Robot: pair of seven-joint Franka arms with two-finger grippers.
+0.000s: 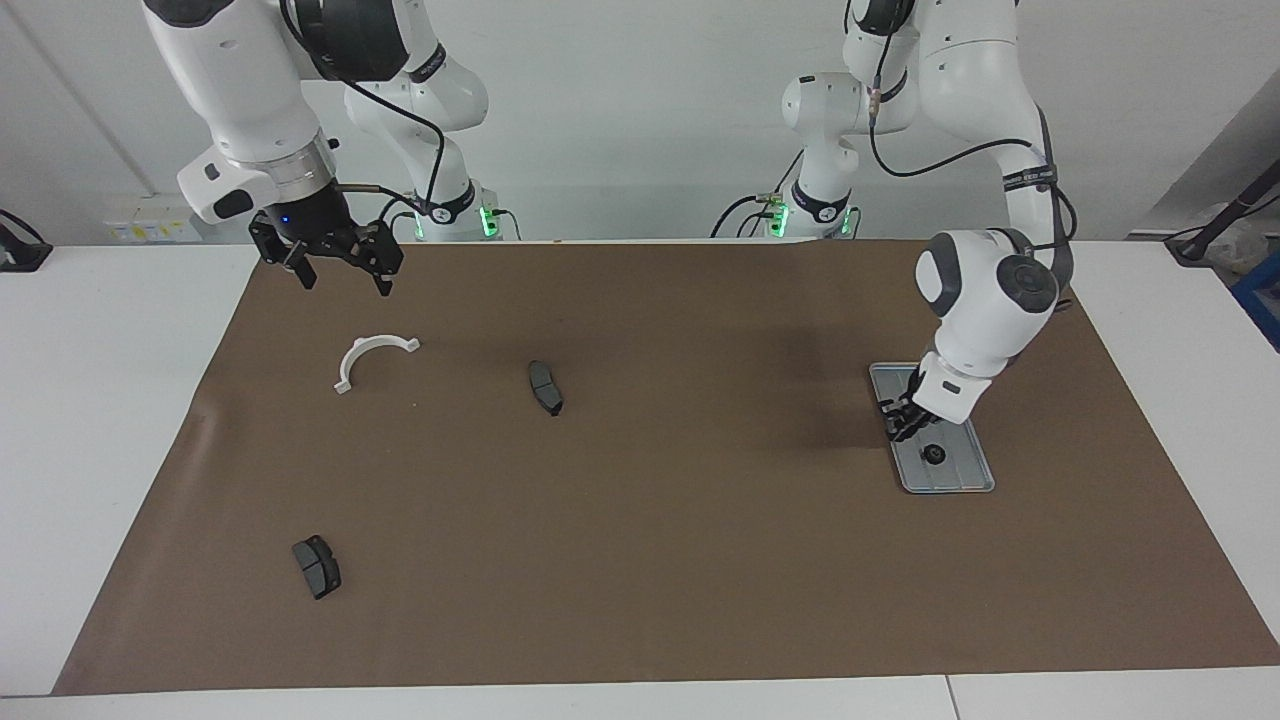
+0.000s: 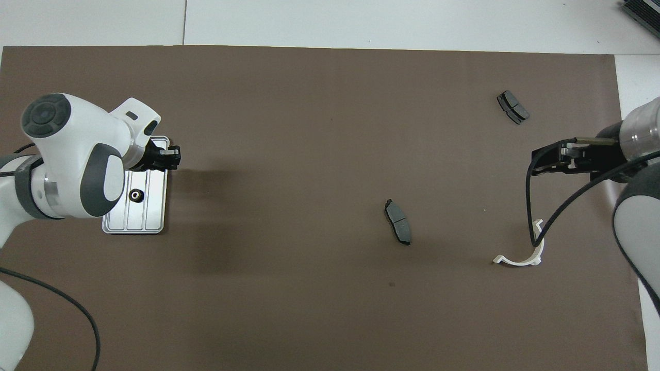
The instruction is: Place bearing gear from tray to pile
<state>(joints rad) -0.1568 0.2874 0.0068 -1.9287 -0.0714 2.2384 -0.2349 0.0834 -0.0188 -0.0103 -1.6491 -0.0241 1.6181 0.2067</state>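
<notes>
While left tool is hovering over flat silver-grey ridged metal tray, can't tell finger gap; small black bearing gear sitting untouched on tray, so centering before descending. Right tool waiting, fingers wide.

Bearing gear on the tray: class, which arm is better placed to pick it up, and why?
Left. The left gripper hangs over the tray beside the bearing gear; the right gripper waits above the table near the white bracket.

Two high opposed cameras, facing and overhead, share the brown mat.
</notes>
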